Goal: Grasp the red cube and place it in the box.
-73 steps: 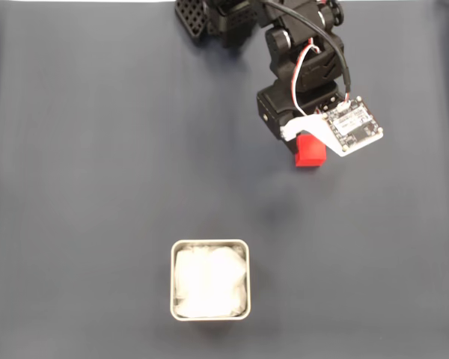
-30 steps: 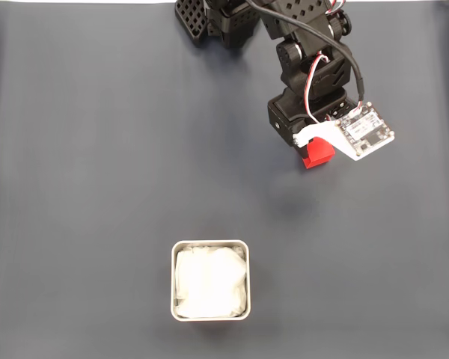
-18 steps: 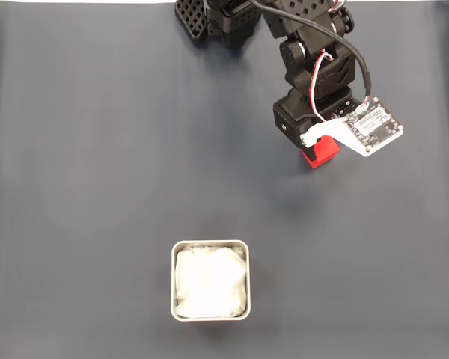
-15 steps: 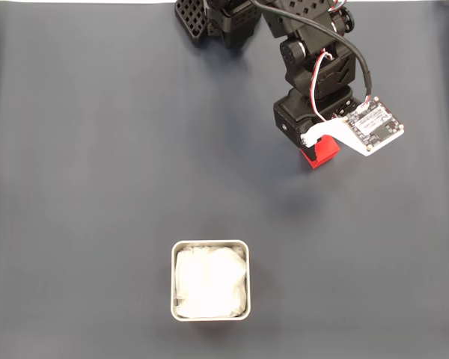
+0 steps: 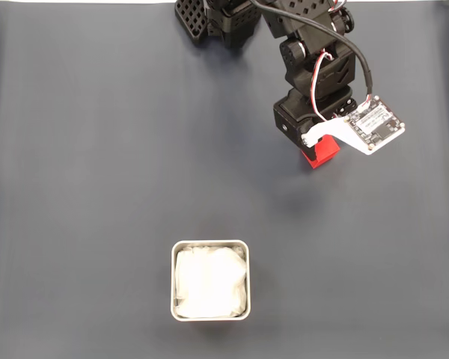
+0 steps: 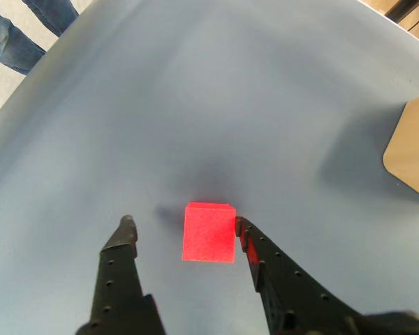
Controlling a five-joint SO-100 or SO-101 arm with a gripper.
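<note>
Since the picture from 2.4 s back, the arm has swung toward 3 o'clock in the fixed view and settled further over the red cube (image 5: 319, 155), so less of the cube's red top shows past the wrist than did then; from half a second ago almost nothing has shifted. The box (image 5: 209, 245) has kept its place near the bottom of that view.

Seen from the wrist, the red cube (image 6: 209, 232) sits on the blue-grey table (image 6: 195, 91) inside the gripper (image 6: 184, 223), whose jaws stand apart. The finger at 3 o'clock of the cube (image 6: 246, 235) lies right against the cube's side, touching it or nearly so; the finger at 9 o'clock (image 6: 126, 230) stands clear of it, with a strip of bare table between. The cube lies flat on the table with a soft shadow at its far edge.

From the fixed view the cube lies at about 1 o'clock from the box and well apart from it, half hidden under the arm's wrist. The arm (image 5: 314, 75) reaches from its black base (image 5: 217, 19) at 12 o'clock down toward 5 o'clock, folded low, with a white bracket and a small circuit board (image 5: 374, 126) jutting out at 3 o'clock of the cube. The box shows its pale rim and wrinkled white lining.

At the 11 o'clock corner of the wrist view, a person's legs (image 6: 28, 28) in jeans stand beyond the table edge.
</note>
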